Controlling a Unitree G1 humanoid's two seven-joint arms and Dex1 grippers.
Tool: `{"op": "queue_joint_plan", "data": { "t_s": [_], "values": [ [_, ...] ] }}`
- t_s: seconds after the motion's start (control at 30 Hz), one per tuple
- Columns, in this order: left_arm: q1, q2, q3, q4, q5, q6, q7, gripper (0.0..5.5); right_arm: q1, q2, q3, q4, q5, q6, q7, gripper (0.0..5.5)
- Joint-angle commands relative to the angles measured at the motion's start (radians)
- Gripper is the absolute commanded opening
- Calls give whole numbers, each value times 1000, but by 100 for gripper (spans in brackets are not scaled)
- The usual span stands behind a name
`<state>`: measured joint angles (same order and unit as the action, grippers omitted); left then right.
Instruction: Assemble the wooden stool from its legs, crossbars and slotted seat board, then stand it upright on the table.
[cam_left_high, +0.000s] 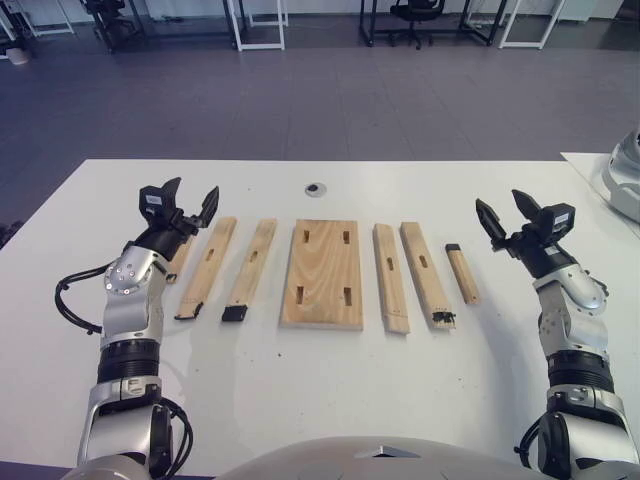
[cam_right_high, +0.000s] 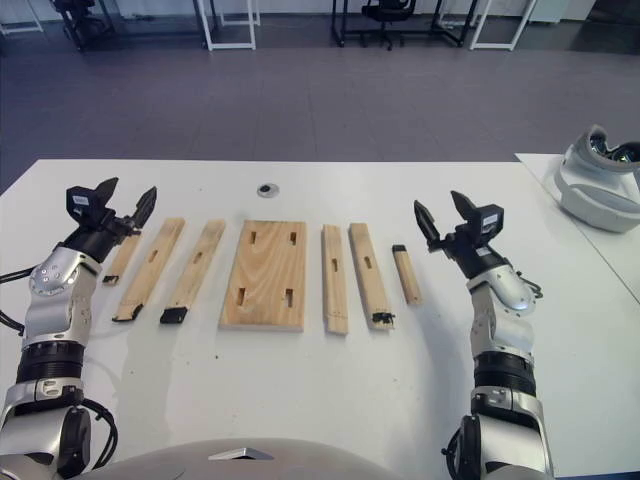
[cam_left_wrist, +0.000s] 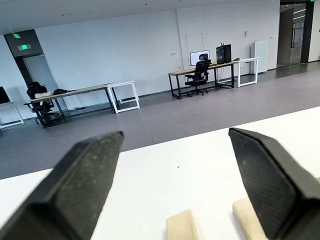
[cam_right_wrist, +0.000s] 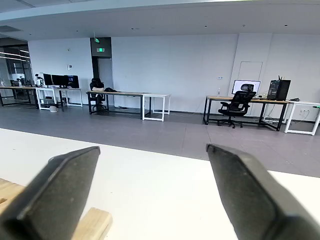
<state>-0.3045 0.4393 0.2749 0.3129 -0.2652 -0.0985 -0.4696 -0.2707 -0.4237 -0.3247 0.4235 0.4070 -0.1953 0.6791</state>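
- The slotted seat board (cam_left_high: 321, 273) lies flat at the middle of the table (cam_left_high: 300, 400) with its four slots facing up, probably so the legs can be pushed in from above.
- Three left-hand pieces (cam_left_high: 210, 262) and three right-hand pieces (cam_left_high: 427, 272) flank it, parallel and apart. That spacing leaves room to grasp each one singly. Nothing is joined yet.
- The left gripper (cam_left_high: 194, 190) hangs over the outermost left piece with its fingers (cam_left_wrist: 90, 185) spread and holding nothing.
- The right gripper (cam_left_high: 499, 202) hovers just beyond the short outermost right piece, its fingers likewise released. It looks like a ready stance at both ends of the row.
- Farther back, a small round fitting (cam_left_high: 317, 188) sits on the table.
- A white headset (cam_right_high: 600, 180) rests well off to the right.
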Motion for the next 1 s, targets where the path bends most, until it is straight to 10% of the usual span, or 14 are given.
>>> {"op": "queue_joint_plan", "data": {
  "t_s": [0.03,0.5,0.83,1.0],
  "values": [
    [2,18,12,9,-8,19,-3,387,10,1,-3,-18,20,19,18,396],
    [-157,116,-62,733,150,19,-33,316,11,-6,-4,17,-11,17,-41,396],
    [-129,167,-86,767,171,113,-66,130,3,-3,-7,30,-21,19,-53,396],
    [-119,196,-115,715,181,132,-93,128,1,-1,0,23,-26,22,-67,396]
  ]
}}
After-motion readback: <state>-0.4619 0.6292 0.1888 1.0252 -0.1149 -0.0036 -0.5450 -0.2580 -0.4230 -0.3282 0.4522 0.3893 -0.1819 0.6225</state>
